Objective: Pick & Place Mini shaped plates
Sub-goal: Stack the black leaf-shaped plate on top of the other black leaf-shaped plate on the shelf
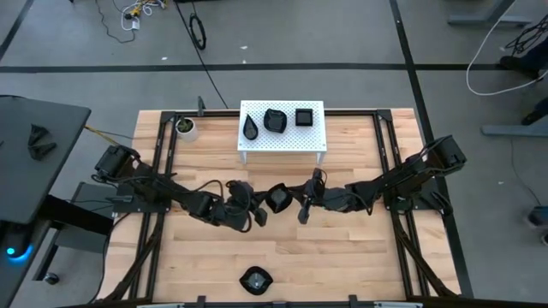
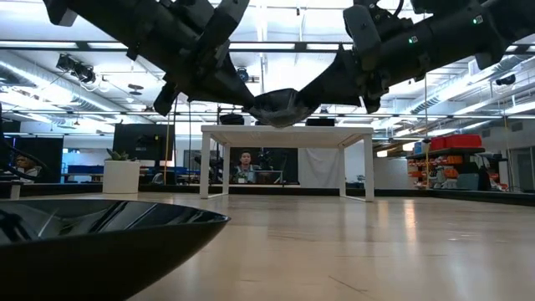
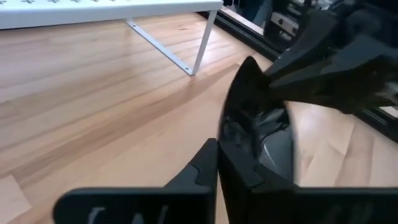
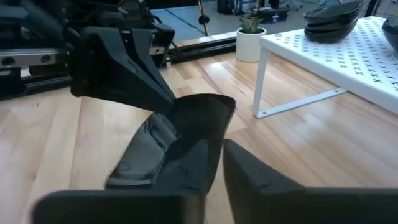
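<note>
A small glossy black mini plate (image 1: 278, 200) hangs in the air over the table's middle, between both grippers; the low view shows this plate (image 2: 280, 107) well clear of the wood. My left gripper (image 1: 261, 205) comes from the left and my right gripper (image 1: 300, 204) from the right, each shut on it. Three stacks of black mini plates sit on a white perforated stand (image 1: 257, 147): teardrop (image 1: 250, 128), lobed (image 1: 275, 120), square (image 1: 305, 117). One more black plate (image 1: 254, 279) lies at the near edge. My left gripper (image 3: 221, 168) pinches the plate's left rim (image 3: 231, 134) between its two fingers, coming level from the table's left. The plate is lifted clear and stays face up in the hold. My right gripper (image 4: 217, 165) pinches the opposite rim (image 4: 214, 127) between its two fingers, coming from the table's right, slanting slightly down. The plate stays clear of the table, spanning from its fingers to the left gripper's fingers (image 4: 146, 93).
A small white cup with a green plant (image 1: 185, 128) stands left of the stand. The stand's thin legs (image 3: 202, 43) rise just beyond the grippers. Dark rails (image 1: 158, 171) run along the table's left and right sides. Bare wood (image 1: 342, 257) lies near the front edge.
</note>
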Motion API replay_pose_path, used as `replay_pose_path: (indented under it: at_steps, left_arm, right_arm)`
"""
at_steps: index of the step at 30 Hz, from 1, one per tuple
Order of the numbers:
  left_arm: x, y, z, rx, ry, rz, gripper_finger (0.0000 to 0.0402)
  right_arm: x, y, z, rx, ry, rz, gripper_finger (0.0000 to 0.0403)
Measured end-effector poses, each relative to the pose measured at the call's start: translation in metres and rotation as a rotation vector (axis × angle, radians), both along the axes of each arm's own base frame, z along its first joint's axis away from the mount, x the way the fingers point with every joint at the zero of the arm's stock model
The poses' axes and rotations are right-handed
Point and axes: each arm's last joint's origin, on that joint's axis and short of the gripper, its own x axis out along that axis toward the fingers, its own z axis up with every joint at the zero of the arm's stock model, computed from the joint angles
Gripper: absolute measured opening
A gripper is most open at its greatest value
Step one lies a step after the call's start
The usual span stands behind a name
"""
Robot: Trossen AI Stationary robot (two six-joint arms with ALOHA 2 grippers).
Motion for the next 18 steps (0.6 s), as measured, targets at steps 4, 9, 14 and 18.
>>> replay_pose_path:
  at_steps: [4, 9, 14, 18]
  left_arm:
    - [0.001, -0.001, 0.001, 0.012, -0.001, -0.021, 0.0042]
    - [-0.002, -0.001, 0.013, 0.041, 0.010, -0.093, 0.0110]
    - [-0.011, -0.001, 0.038, 0.034, -0.010, -0.240, 0.0171]
    - [-0.018, -0.005, 0.048, 0.019, -0.019, -0.301, 0.0194]
  right_arm:
    - [0.000, -0.001, -0.001, -0.013, 0.016, -0.001, 0.0007]
    - [-0.004, -0.010, 0.009, -0.006, 0.026, -0.002, 0.0004]
    - [-0.009, -0.039, 0.048, -0.020, 0.086, -0.011, 0.0003]
    - [-0.001, -0.079, 0.103, -0.111, 0.197, -0.005, 0.0002]
